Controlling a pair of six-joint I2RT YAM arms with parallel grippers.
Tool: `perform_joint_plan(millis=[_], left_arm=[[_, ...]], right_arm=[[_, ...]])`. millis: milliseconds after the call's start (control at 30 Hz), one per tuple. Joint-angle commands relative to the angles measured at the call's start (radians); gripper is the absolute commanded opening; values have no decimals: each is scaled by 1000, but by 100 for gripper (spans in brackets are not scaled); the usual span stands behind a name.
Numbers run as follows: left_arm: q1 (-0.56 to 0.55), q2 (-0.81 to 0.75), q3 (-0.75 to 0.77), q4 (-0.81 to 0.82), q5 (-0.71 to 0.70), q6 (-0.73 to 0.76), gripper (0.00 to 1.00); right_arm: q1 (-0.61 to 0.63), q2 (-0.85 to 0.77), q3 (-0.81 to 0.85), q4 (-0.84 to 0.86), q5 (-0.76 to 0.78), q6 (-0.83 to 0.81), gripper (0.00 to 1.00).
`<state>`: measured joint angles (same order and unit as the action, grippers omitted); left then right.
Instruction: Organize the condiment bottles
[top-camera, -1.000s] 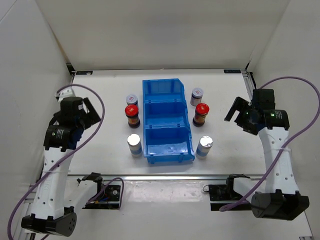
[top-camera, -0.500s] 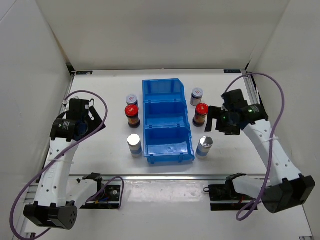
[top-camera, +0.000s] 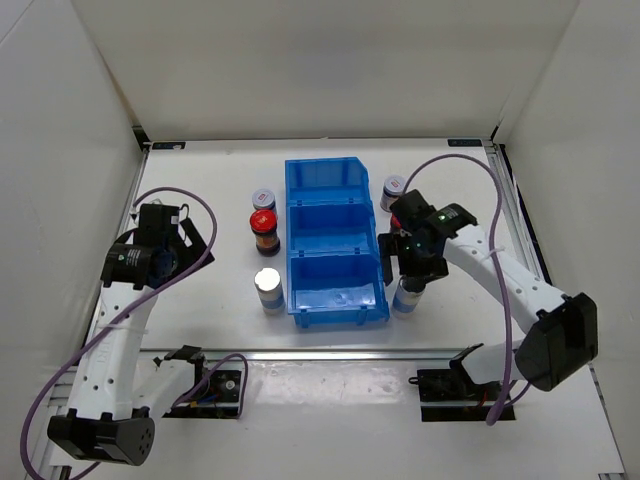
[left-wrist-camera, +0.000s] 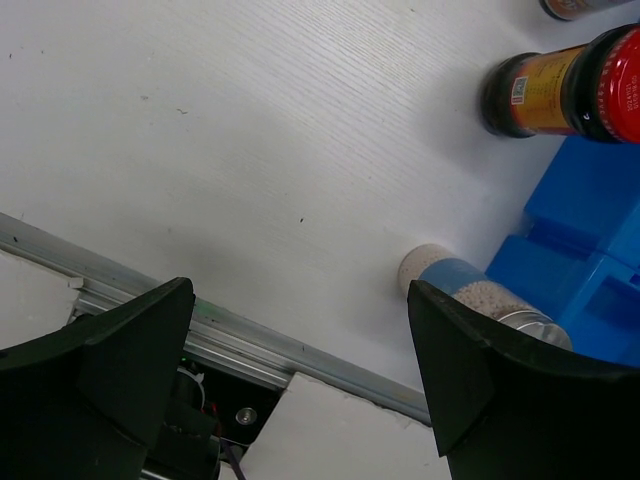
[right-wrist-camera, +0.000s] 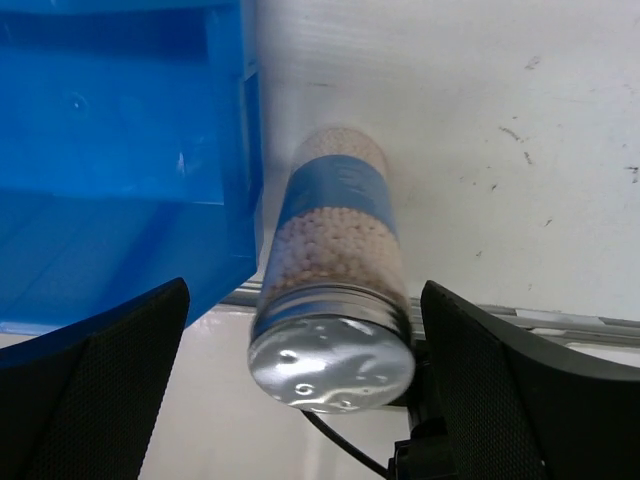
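Note:
The blue bin (top-camera: 335, 290) stands mid-table. To its left stand a purple-white-lidded jar (top-camera: 263, 197), a red-capped jar (top-camera: 264, 222) and a silver-topped jar (top-camera: 268, 280). To its right stands another purple-white-lidded jar (top-camera: 393, 187). The right red-capped jar is hidden under my right arm. My right gripper (top-camera: 410, 265) is open above the right silver-topped jar (top-camera: 404, 298). In the right wrist view that jar (right-wrist-camera: 335, 230) stands between the wide-apart fingers (right-wrist-camera: 100, 400), untouched. My left gripper (top-camera: 190, 240) is open and empty, left of the jars. Its view shows the silver-topped jar (left-wrist-camera: 470, 290) and red-capped jar (left-wrist-camera: 570, 85).
The bin's wall (right-wrist-camera: 120, 150) is right beside the right silver-topped jar. A metal rail (top-camera: 320, 355) runs along the table's near edge. White walls close in the table on three sides.
My right arm has swung left from the table's right side to over the right red-capped and silver-topped jars. My left arm has shifted a little towards the table.

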<state>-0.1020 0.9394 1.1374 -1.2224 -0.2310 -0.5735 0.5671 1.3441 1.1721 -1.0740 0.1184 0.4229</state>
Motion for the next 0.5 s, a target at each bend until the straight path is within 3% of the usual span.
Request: perform_joint_plan(millis=[0,67,300,400,433,467], left_arm=[[-5,-19,-11,23,2,6,99],[-5,-19,-11,23,-7,6,99],[-5,-19,-21,32,-7,-3,99],[-5,-28,-21,41,-7,-3,99],[-5,-28,-30,41,-7,-3,99],[-5,-28,-30,41,-7,-3,99]], right_arm=[[54,32,3,-10,56,53,100],[73,44,3,-35,82,66,99],[73,76,-8,-104,127,114,71],[73,76,29,-156,174,134,50],[73,76,53,-176,194,149,35],[73,76,84,-197,213,149,28]])
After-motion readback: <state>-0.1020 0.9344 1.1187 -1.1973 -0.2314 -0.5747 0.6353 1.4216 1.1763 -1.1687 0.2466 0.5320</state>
